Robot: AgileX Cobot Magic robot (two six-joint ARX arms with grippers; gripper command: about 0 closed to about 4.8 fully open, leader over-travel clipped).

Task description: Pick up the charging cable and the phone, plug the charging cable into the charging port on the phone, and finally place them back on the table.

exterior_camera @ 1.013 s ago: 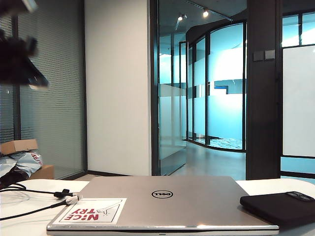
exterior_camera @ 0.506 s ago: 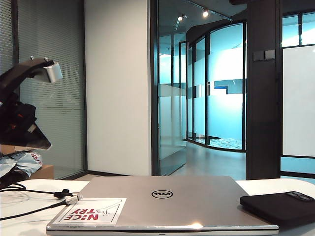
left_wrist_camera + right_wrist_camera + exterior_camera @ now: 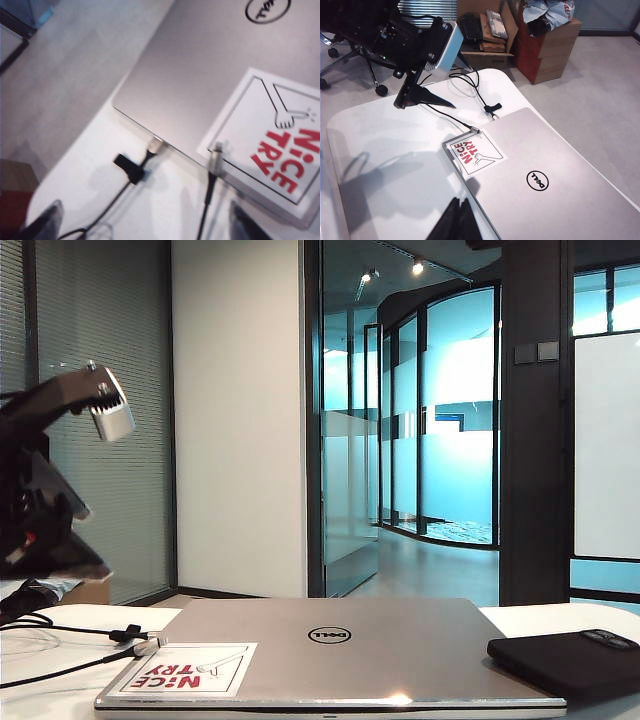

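The white counter [image 3: 40, 695] is seen to carry a closed silver laptop [image 3: 400, 650] with a red-lettered sticker [image 3: 186, 668] near one corner. The phone [image 3: 565, 660] is noted lying flat at the right of the exterior view, partly over the laptop's right edge; it is touched by neither arm.

The left pincer [image 3: 422, 99] is held above the counter's left part, its fingers spread wide and empty, tips [image 3: 47, 220] visible at the wrist picture's edge. The right pincer [image 3: 460, 220] is seen pressed together, empty, poised over the laptop's near side.

The charging cable [image 3: 60, 665] is found on the counter beside the laptop's sticker corner. Two metal plug ends [image 3: 216, 150] are observed, one resting against the lid's edge, with a black tie band [image 3: 129, 167] nearby. The cord is judged to lie just below and ahead of the left pincer, its run pointing toward the laptop; the left arm is plainly the nearer.
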